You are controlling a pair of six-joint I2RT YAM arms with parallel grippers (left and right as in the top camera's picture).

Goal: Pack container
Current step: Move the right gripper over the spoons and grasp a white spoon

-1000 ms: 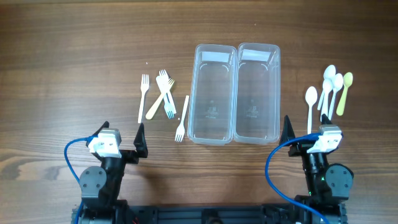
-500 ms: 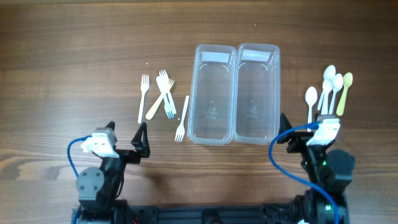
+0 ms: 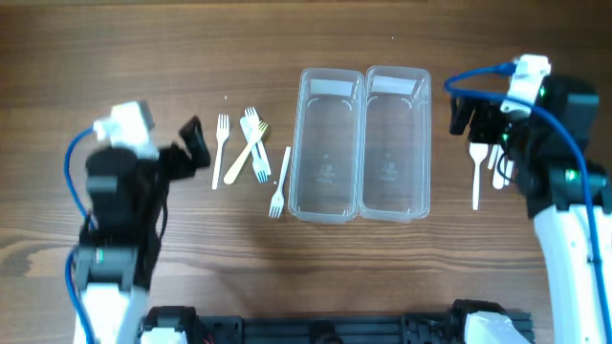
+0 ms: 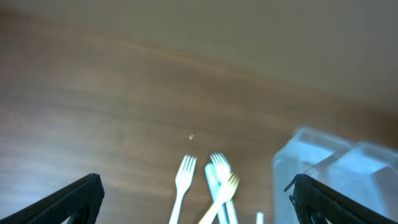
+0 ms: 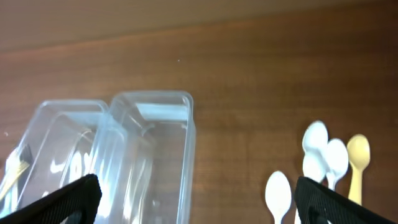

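Note:
The clear container [image 3: 363, 143] lies in the middle of the table, two long empty troughs side by side. It also shows in the left wrist view [image 4: 339, 155] and the right wrist view [image 5: 149, 143]. Several white and cream forks [image 3: 251, 143] lie left of it and show in the left wrist view [image 4: 214, 177]. Several spoons [image 3: 475, 172] lie right of it, partly hidden by the right arm; the right wrist view [image 5: 317, 140] shows them too. My left gripper [image 3: 198, 148] is open and empty just left of the forks. My right gripper [image 3: 469, 122] is open and empty between the container and the spoons.
A single white fork [image 3: 279, 182] lies closest to the container's left wall. A cream spoon [image 5: 359, 155] is the rightmost of the spoons. The wooden table [image 3: 115, 57] stretches bare beyond both piles.
Both arms have moved from the table's front edge out over it, the left to the forks and the right to the spoons. Both grippers stayed open.

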